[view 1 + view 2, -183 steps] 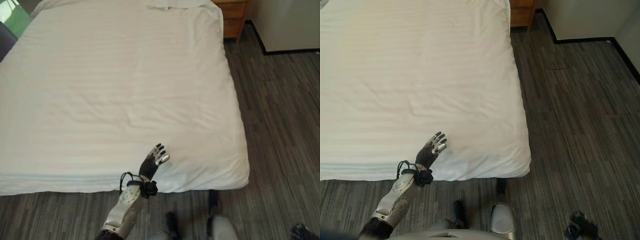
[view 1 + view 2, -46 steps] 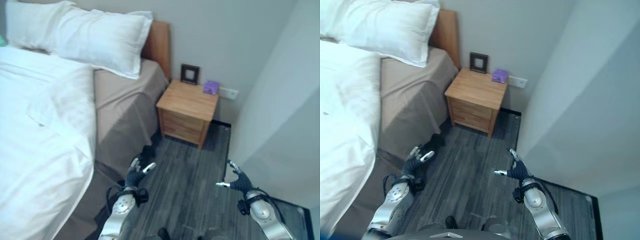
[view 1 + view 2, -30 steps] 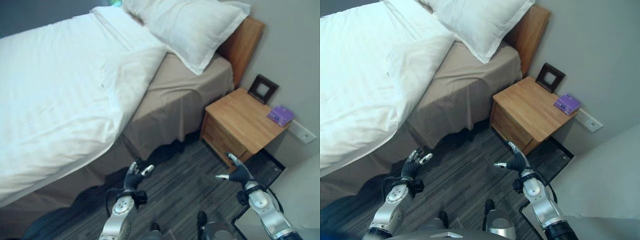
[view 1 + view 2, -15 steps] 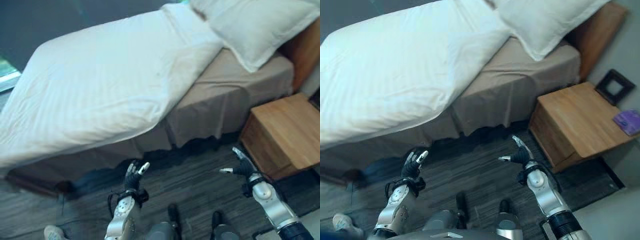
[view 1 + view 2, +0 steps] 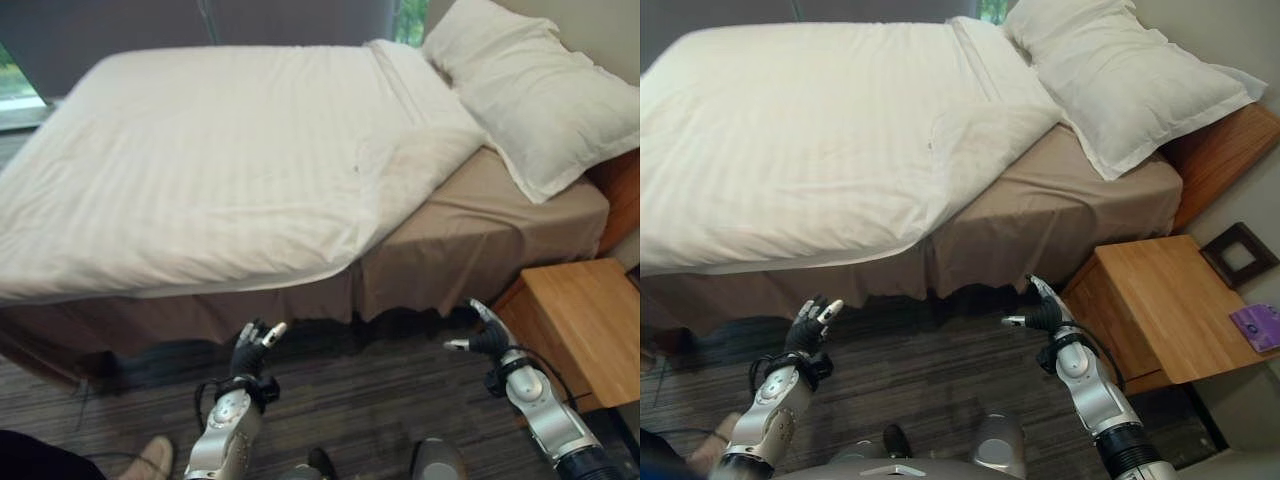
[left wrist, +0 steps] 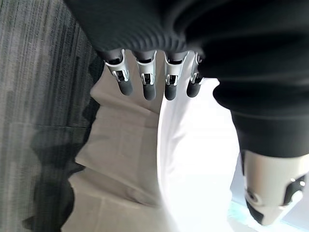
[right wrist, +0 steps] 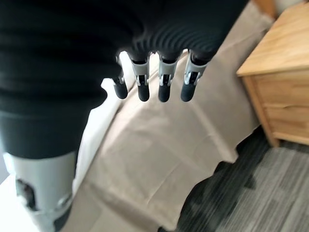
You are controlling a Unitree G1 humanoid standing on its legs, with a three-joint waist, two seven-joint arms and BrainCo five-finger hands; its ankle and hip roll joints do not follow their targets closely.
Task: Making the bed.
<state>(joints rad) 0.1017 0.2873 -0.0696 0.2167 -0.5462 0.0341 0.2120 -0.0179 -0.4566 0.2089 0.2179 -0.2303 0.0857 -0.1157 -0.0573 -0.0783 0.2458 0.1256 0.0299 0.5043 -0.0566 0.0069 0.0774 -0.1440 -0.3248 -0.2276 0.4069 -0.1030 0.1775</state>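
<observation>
One bed (image 5: 470,240) stands ahead, its tan skirt bare along the near side by the head; one white duvet (image 5: 200,160) covers most of it, its near edge hanging over the side and one corner folded back just short of the pillows; two white pillows (image 5: 1120,70) lie stacked at the head, against a wooden headboard (image 5: 1220,150); one wooden nightstand (image 5: 1160,300) stands beside the bed on the right, with one dark picture frame (image 5: 1238,255) and one small purple box (image 5: 1258,327) on it; a person's shoe (image 5: 152,458) shows at the lower left on the grey wood floor (image 5: 940,380).

The left hand (image 5: 808,328) is held up over the floor short of the bed, fingers straight and spread, holding nothing; the right hand (image 5: 1045,312) likewise, fingers extended, empty, near the nightstand's corner.

Against half a second ago the camera has swung, so the bed sits squarer and slightly less of the nightstand top shows; both hands keep the same raised, empty pose.
</observation>
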